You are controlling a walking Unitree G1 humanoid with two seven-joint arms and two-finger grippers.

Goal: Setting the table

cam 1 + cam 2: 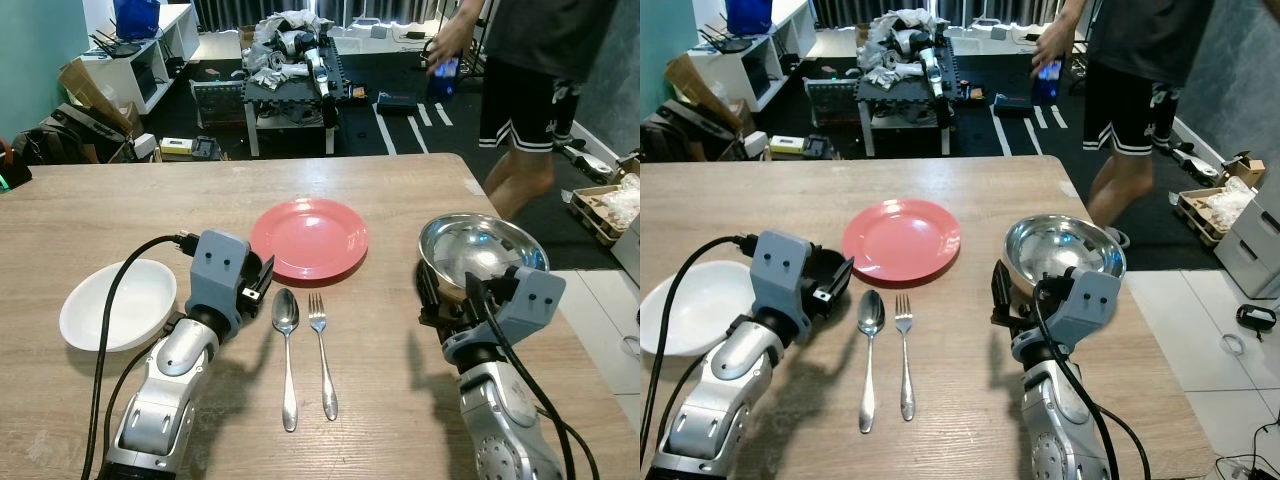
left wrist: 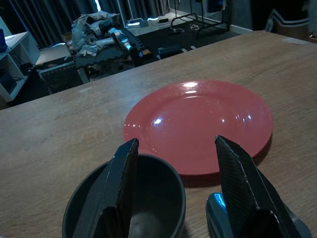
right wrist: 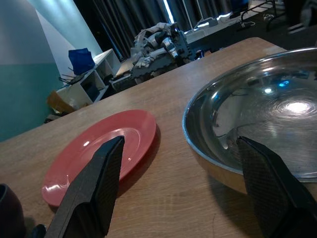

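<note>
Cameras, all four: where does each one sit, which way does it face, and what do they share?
Left eye: head, looking down at the table; both arms, left claw.
Right eye: same, with right claw.
Left wrist: along its fingers over a dark cup toward the plate.
Right wrist: between its fingers, steel bowl beyond.
Shared: the plate.

I see my left hand with its fingers spread, one over a small dark cup directly ahead; just beyond sits the red plate. The spoon and fork fence its right, the white bowl its left. My right hand, fingers wide, faces the steel bowl. Bare bench lies between fork and right arm.
</note>
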